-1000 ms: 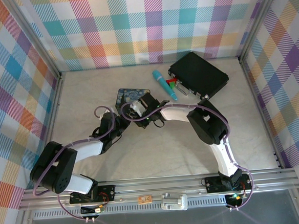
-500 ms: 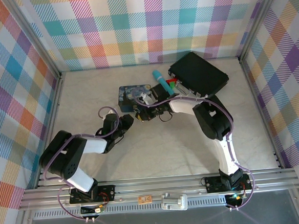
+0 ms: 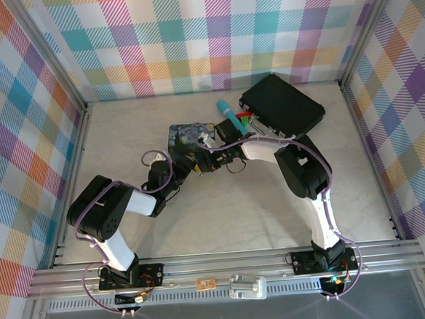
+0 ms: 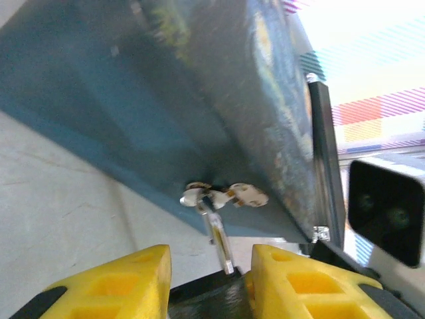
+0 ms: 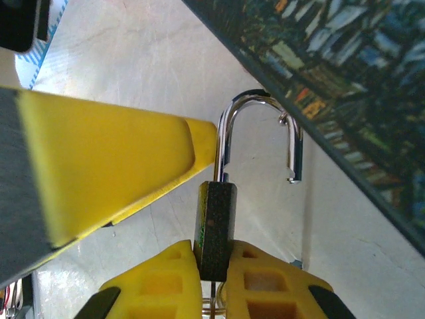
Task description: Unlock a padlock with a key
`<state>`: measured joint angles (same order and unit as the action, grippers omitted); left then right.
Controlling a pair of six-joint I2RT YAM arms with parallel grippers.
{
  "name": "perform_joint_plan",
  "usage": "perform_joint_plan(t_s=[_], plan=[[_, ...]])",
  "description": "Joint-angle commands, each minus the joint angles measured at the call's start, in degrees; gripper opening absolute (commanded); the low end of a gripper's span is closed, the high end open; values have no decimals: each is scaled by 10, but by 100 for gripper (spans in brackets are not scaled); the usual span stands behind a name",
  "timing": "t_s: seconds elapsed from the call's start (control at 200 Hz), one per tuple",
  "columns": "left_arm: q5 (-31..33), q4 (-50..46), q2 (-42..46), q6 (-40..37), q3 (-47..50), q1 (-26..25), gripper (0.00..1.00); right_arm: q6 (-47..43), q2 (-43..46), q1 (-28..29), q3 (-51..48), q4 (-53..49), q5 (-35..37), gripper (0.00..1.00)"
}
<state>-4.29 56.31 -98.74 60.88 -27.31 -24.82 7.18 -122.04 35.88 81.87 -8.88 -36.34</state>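
Over the last second I have brought the left arm in across the pale counter [image 3: 223, 210]. The left pincer [image 4: 210, 258] now sits just beside the right pincer [image 5: 214, 258], close to the blue-and-yellow painted tin [image 3: 184, 134]. The tin lies flat now; a second ago it looked tipped up. The right pincer is clenched on the small dark padlock [image 5: 214, 229], whose body stands upright between the pads. Its thin chrome shackle [image 5: 229, 126] is sprung, the notched free end clear of the body, so I judge the lock open and the task all but done. A broad yellow finger [image 5: 119, 166], the left pincer's as I read it, touches the shackle's fixed leg. In the left wrist view the thin silvery shackle [image 4: 219, 239] stands in the gap between the parted fingers. Whether they pinch it I cannot tell.
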Motion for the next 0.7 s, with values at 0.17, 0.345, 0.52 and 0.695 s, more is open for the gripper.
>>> perform_joint_plan(t_s=[0.17,0.345,0.52,0.695], plan=[[9,53,-26,12,-2,7,35,-19,-16,3,18,-15,-46,4],[-9,76,-64,19,-20,7,28,-18,-15,3,16,-15,-49,4],[-12,102,-89,31,-17,7,27,-16,-16,2,19,-12,-57,4],[-15,122,-109,40,-27,6,26,-19,-16,2,20,-18,-59,4]])
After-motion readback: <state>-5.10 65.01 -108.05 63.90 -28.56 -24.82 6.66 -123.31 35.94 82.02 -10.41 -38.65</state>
